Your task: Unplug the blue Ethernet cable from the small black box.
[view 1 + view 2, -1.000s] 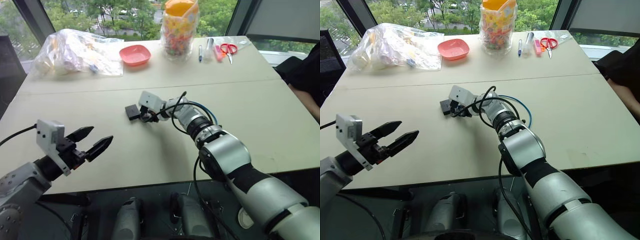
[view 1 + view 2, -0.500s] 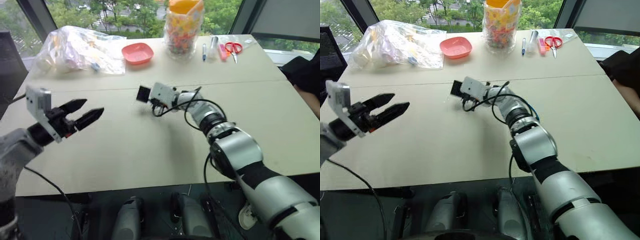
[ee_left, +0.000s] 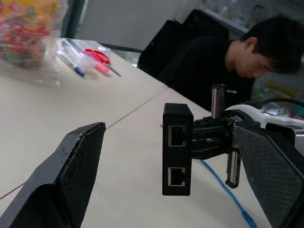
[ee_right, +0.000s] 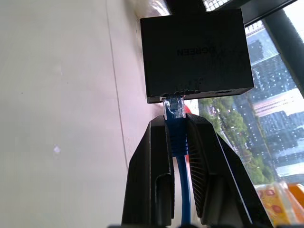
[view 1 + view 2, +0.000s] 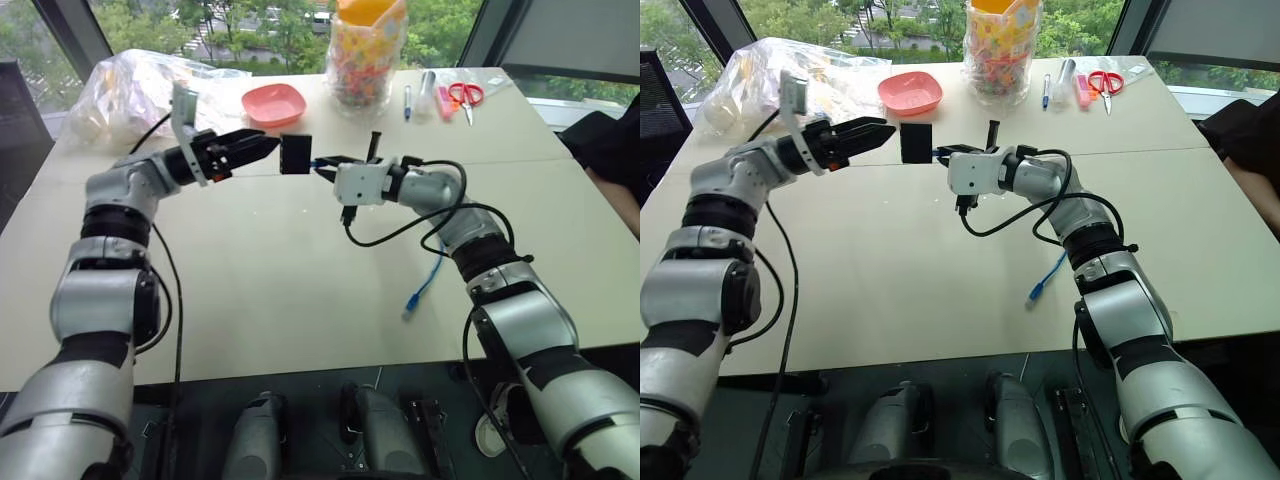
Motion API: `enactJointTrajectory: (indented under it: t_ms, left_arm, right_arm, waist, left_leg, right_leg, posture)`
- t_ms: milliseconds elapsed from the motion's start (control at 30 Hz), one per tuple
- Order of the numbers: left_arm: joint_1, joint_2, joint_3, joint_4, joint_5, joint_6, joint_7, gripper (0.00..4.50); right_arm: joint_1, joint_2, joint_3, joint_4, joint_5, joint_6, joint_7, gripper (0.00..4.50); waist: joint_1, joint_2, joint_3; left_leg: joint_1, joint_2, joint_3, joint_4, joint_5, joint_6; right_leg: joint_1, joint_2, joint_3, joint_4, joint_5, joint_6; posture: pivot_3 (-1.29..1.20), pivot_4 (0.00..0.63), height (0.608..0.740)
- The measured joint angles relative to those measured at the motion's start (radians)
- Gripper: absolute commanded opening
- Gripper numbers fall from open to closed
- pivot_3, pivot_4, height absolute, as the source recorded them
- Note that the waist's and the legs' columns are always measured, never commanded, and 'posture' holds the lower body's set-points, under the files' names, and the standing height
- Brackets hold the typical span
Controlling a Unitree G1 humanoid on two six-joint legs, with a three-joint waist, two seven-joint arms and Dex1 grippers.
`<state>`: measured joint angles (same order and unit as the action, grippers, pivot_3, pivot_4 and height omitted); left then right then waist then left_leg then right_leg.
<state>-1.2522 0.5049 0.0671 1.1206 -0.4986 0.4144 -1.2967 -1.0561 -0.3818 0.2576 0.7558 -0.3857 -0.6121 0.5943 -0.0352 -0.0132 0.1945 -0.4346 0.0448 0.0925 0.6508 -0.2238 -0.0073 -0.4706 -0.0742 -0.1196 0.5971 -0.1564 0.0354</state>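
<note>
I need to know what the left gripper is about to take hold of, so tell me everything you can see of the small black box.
The small black box is flat, square, matte black plastic, with faint lettering on its broad face. One edge shows two empty ports. It hangs in the air above the table, standing on edge. The blue Ethernet cable is plugged into the opposite edge by a clear plug, and the right gripper, shut on the cable just behind that plug, carries it. The open left gripper is right beside the box, not gripping it.
</note>
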Motion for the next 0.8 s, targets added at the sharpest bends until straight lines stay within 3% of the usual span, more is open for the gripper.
enactJointTrajectory:
  t_ms: [67,100,167,400,467,567,667,733,800]
  left_arm:
    - [-0.034,-0.026,0.001,0.040,0.028,-0.023,-0.025,4.50]
    - [-0.045,-0.039,0.004,0.056,0.038,-0.035,-0.033,4.24]
    - [-0.053,-0.057,0.009,0.085,0.057,-0.053,-0.037,3.64]
    - [-0.061,-0.082,0.060,0.129,0.098,-0.060,-0.047,0.51]
    - [-0.061,-0.082,0.070,0.131,0.105,-0.060,-0.052,0.49]
    - [-0.062,-0.083,0.075,0.131,0.121,-0.061,-0.050,0.49]
    - [-0.062,-0.085,0.087,0.133,0.130,-0.062,-0.041,0.49]
    - [-0.062,-0.086,0.105,0.132,0.130,-0.057,-0.038,0.49]
    - [-0.058,-0.077,0.137,0.132,0.120,-0.041,-0.037,0.49]
  right_arm:
    - [0.018,-0.008,0.000,-0.061,0.008,0.027,0.001,0.02]
    - [0.029,-0.013,0.000,-0.083,0.009,0.041,0.002,0.01]
    - [0.051,-0.019,0.000,-0.120,0.012,0.072,0.006,0.00]
    - [0.107,-0.023,0.001,-0.219,0.020,0.160,0.018,0.00]
    - [0.110,-0.025,0.003,-0.238,0.020,0.177,0.021,0.00]
    - [0.114,-0.028,0.006,-0.249,0.023,0.192,0.031,1.31]
    - [0.145,-0.055,0.006,-0.282,0.034,0.210,0.051,3.00]
    - [0.203,-0.060,-0.027,-0.361,0.079,0.332,0.062,3.99]
    - [0.323,0.028,-0.153,-0.551,0.309,0.670,0.072,3.99]
  waist:
    - [-0.004,0.000,0.000]
    - [-0.004,0.000,0.000]
    - [-0.007,0.000,0.000]
    - [-0.006,0.000,0.000]
    - [-0.006,0.000,0.000]
    - [-0.006,0.000,0.000]
    - [-0.002,0.000,0.000]
    - [0.002,-0.001,0.000]
    - [0.004,-0.001,0.000]
  left_leg:
    - [0.000,0.000,0.000,0.000,0.000,0.000]
    - [0.000,0.000,0.000,0.000,0.000,0.000]
    - [0.000,0.000,0.000,0.001,0.000,0.000]
    - [0.000,0.000,-0.001,0.002,0.000,0.000]
    - [0.000,0.000,-0.001,0.002,0.000,0.000]
    - [0.000,0.000,-0.001,0.002,0.000,0.000]
    - [0.000,0.000,-0.001,0.002,0.000,0.000]
    - [0.000,0.000,-0.001,0.003,0.000,0.000]
    - [0.000,0.000,-0.003,0.003,0.000,0.000]
  right_leg:
    - [0.000,0.000,0.000,0.000,0.000,0.000]
    - [0.000,0.000,0.000,0.001,0.000,0.000]
    - [0.000,0.000,0.000,0.001,0.000,0.000]
    - [0.000,0.000,0.001,0.002,0.000,0.000]
    - [0.000,0.000,0.001,0.002,0.000,0.000]
    - [0.000,0.000,0.001,0.002,0.000,0.000]
    - [0.000,0.000,0.001,0.002,0.000,0.000]
    - [0.001,-0.001,0.000,0.002,0.000,0.000]
    - [0.001,-0.001,0.000,0.003,0.002,-0.003]
  posture:
    - [0.00,0.150,0.740]
    - [0.00,0.150,0.740]
    - [0.00,0.150,0.740]
    - [0.00,0.150,0.740]
    - [0.00,0.150,0.740]
    - [0.00,0.150,0.740]
    - [0.00,0.150,0.740]
    - [0.00,0.150,0.740]
    - [0.00,0.150,0.740]
